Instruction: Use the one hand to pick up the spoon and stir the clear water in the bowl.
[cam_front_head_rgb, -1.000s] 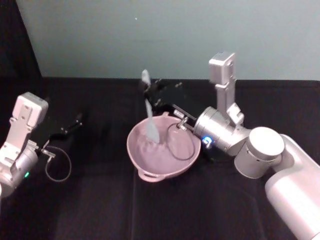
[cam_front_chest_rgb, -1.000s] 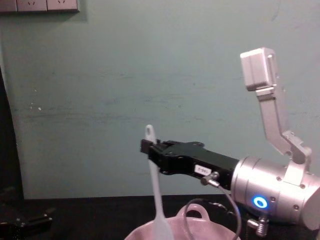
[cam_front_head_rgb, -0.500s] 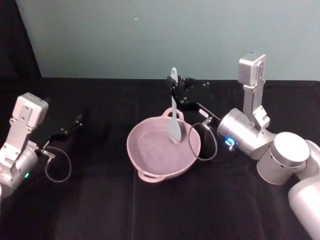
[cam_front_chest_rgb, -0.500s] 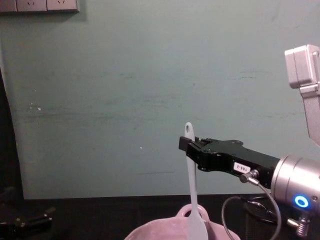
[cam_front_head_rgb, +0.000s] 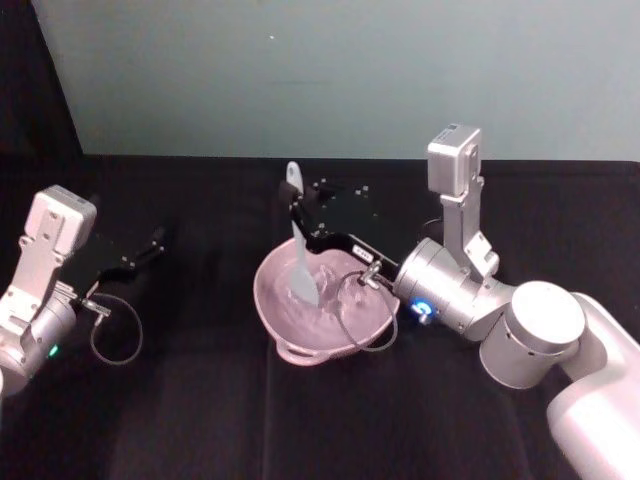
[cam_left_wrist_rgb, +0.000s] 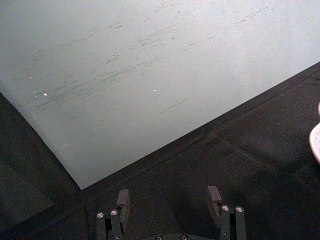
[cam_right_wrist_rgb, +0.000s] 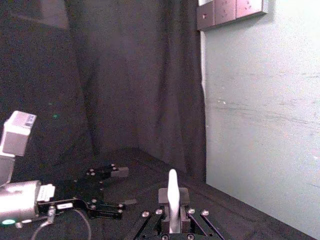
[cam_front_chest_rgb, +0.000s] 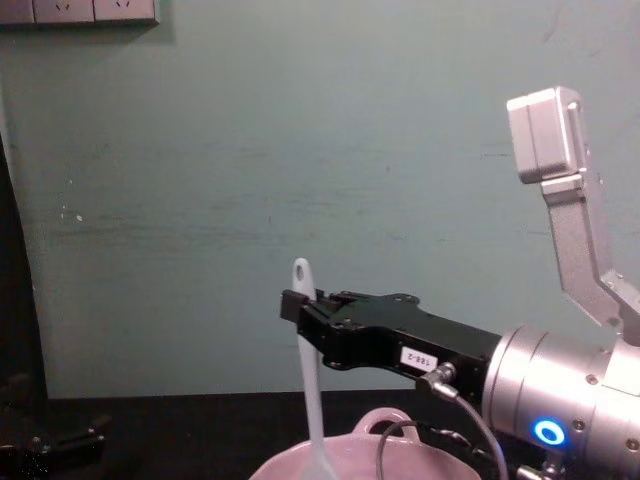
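Over the bowl (cam_front_head_rgb: 325, 310) at mid-table, the right gripper (cam_front_head_rgb: 300, 212) clamps the spoon (cam_front_head_rgb: 300, 255) high on its handle, keeping itself dry while the blade dips, probably into the water (cam_front_head_rgb: 330, 305); far left, the left gripper (cam_left_wrist_rgb: 169, 200) idles, fingers apart.

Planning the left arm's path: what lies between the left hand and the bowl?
Head view: bare black tablecloth between the left hand and the bowl.
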